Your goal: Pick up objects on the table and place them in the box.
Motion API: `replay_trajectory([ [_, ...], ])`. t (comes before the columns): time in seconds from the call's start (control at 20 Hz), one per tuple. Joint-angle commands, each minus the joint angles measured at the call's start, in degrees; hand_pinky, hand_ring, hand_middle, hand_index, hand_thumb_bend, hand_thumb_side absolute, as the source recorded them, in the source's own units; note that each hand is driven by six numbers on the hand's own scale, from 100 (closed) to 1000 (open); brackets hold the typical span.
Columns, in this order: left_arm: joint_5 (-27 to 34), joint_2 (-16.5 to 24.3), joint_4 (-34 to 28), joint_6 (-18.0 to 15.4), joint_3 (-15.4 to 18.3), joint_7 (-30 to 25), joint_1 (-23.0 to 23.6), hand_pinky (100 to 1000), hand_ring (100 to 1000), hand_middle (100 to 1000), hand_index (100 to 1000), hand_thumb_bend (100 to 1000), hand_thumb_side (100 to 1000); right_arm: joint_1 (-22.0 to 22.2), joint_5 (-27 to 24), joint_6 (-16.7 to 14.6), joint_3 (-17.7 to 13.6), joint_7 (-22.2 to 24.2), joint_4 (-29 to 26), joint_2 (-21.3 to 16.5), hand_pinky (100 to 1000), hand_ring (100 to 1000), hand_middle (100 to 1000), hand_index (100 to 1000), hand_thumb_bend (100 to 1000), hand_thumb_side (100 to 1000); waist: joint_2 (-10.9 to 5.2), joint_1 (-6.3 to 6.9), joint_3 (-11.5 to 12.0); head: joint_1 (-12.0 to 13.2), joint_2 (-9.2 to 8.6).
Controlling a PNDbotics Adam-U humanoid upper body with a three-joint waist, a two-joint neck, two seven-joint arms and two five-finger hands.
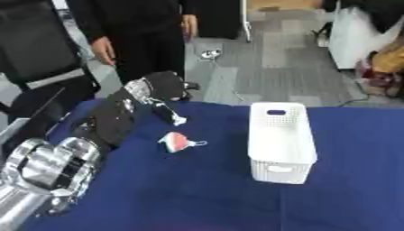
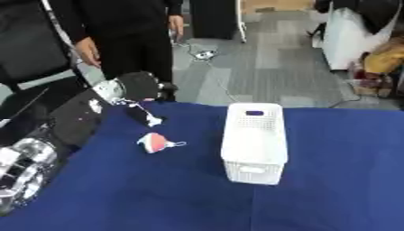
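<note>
Covered in a deep blue cloth, the desk. Near its middle, a white plastic box: long, narrow, open-topped, with perforated walls and a slot handle at each short end, set with one short end toward the far edge. Nothing discernible inside.

Just left of the box but apart from it, a small soft object: white and red with a touch of green, rounded and crumpled, a thin loop or strap trailing from its right side toward the box. Lies flat on the cloth.

Coming in from the desk's left side, a black and silver arm, ending in the left hand raised over the far left corner. Fingers mostly open; hanging below them a thin dark strip with a white tip, its lower end close above the cloth, beyond the small soft object. Cannot tell for certain whether the strip is pinched by the fingers or is part of the hand.

Right hand out of sight in both views.
</note>
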Motion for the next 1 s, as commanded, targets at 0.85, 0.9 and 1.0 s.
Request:
replay_trajectory([
  [0.85,-4.5,1.8,-0.1,-14.5,2.5,3.2,0.4,943,1000,982,958,412,1000,-2.5,-0.7,0.2,-0.1,0.6,-0.5,-0.2,227,419,449,1000,148,1000,-0.36,0.09,-1.7,-1.4,-0.86],
  [0.9,-4.4,1.9,0.0,-14.4,2.8,1.3,0.5,947,1000,981,957,406,1000,-2.5,-0.8,0.2,-0.1,0.7,-0.5,-0.2,227,419,449,1000,148,1000,-0.33,0.12,-1.8,-1.5,-0.86],
  [1.0,-3.9,2.2,0.0,-13.6,3.3,-3.1,0.9,958,1000,982,957,378,1000,-2.7,-0.8,0.2,-0.1,0.7,-0.5,-0.1,227,419,449,1000,147,1000,-0.31,0.17,-1.8,-1.7,-0.83],
])
